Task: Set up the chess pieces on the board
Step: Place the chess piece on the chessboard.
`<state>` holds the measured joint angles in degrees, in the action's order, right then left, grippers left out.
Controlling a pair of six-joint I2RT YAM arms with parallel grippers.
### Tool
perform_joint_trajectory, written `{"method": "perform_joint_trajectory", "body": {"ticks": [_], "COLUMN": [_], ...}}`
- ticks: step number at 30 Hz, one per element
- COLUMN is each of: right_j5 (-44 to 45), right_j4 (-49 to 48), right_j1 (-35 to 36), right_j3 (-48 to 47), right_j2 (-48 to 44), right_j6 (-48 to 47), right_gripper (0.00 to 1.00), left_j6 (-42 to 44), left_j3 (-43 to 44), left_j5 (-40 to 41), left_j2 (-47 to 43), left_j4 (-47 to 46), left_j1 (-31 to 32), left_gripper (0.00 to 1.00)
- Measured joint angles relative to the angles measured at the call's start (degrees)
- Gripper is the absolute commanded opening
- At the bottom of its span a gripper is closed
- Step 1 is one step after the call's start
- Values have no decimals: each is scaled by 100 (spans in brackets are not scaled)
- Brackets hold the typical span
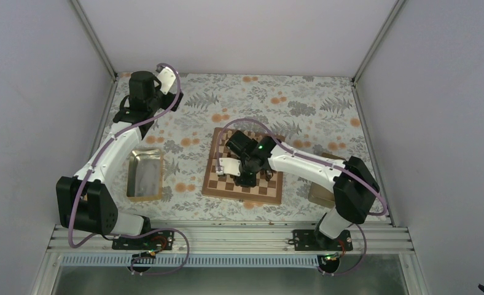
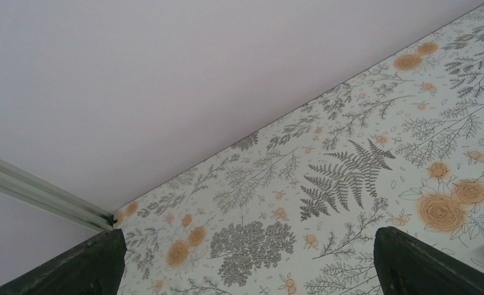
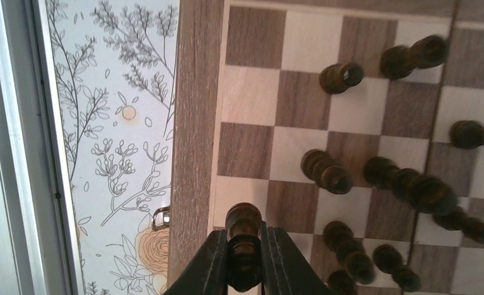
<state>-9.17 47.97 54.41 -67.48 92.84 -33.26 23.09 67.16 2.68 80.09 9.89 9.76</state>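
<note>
One dark chess piece (image 3: pixel 242 220) clamped in right gripper (image 3: pixel 244 244), over near-edge squares of the board (image 3: pixel 193 123). Left gripper (image 2: pixel 252 261) spread wide, empty, above table (image 2: pixel 350 153).

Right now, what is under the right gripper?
The right gripper holds a dark chess piece over edge squares of the board, beside its border; more dark pieces stand nearby. The square directly below is covered by fingers and piece.

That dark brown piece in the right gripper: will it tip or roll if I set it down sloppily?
Likely tippy: the dark brown turned wooden chess piece looks tall and slim. Its round, ringed profile suggests it would roll if it fell on the checkered wooden chessboard, whose surface looks smooth. Probably stiff and light: the right gripper pinches it undeformed.
</note>
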Motion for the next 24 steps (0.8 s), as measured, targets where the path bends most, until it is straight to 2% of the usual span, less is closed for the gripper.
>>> {"method": "perform_joint_trajectory", "body": {"ticks": [6, 13, 24], "right_j5": [-50, -50, 4], "right_j4": [280, 658, 859], "right_j1": [-166, -699, -761], "right_j3": [-643, -1469, -1222], "right_j2": [-26, -306, -415], "right_j6": [-28, -142, -205], "right_gripper": [4, 4, 4], "left_j6": [0, 0, 4], "left_j3": [-2, -61, -96], "left_j5": [24, 22, 20], "left_j2": [0, -2, -2], "left_j4": [-35, -70, -107], "left_j1": [-2, -17, -39], "left_gripper": [100, 100, 100]}}
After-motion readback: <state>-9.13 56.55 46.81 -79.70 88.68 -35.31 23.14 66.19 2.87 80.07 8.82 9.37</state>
